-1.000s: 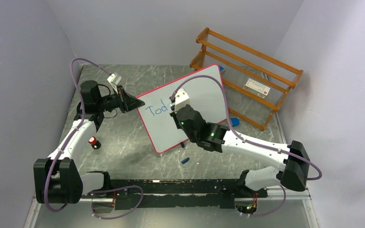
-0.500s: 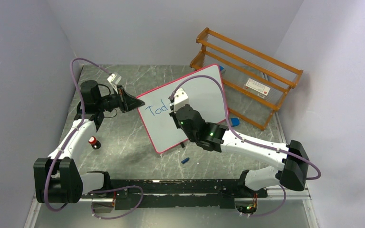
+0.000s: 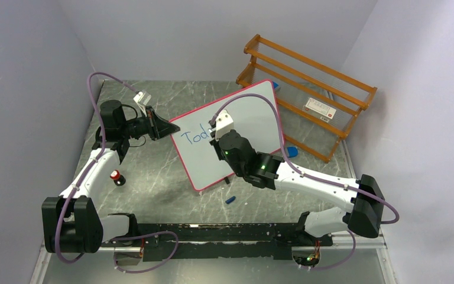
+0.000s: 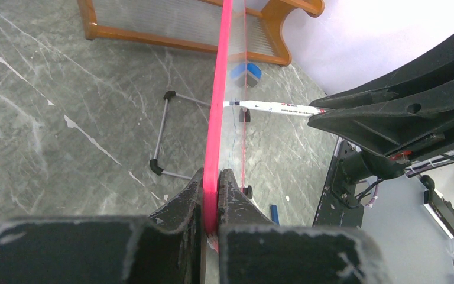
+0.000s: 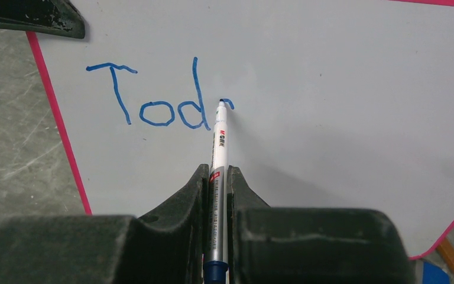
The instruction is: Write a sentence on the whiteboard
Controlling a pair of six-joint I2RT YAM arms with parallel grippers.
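At 9 o'clock, left claw [image 4: 213, 180] pinched the whiteboard [image 5: 343, 118]; right claw [image 5: 216, 177] clamped the marker [image 5: 219, 139]. Pressing harder might tilt it, skewing the sentence [image 5: 153, 111].

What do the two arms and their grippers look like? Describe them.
Both the left arm and right arm have white links, black joints and boxy black bases, each trailing a looping purple cable. The left gripper and right gripper have black, wedge-shaped, scuffed fingers. The right wrist shows green lights.
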